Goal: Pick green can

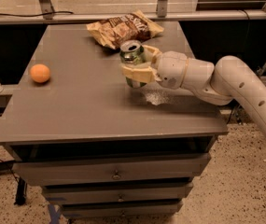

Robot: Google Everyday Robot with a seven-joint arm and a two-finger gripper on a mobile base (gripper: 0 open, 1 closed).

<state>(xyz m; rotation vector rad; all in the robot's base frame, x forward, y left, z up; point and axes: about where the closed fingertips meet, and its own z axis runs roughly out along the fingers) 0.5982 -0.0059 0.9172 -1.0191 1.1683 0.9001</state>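
Note:
The green can (pixel 132 55) is upright with its silver pull-tab top showing. It hangs in the air above the right half of the grey table (pixel 76 106). My gripper (pixel 136 65) comes in from the right on a white arm (pixel 226 78). Its pale fingers (pixel 138 73) are shut on the can's sides, one in front and one behind. The can's middle is hidden behind the front finger.
A brown chip bag (pixel 123 28) lies at the table's far edge, just behind the can. An orange ball (pixel 40 73) sits near the left edge. A pale scuff (pixel 155 97) marks the table under the gripper. Drawers (pixel 116 174) run below the tabletop.

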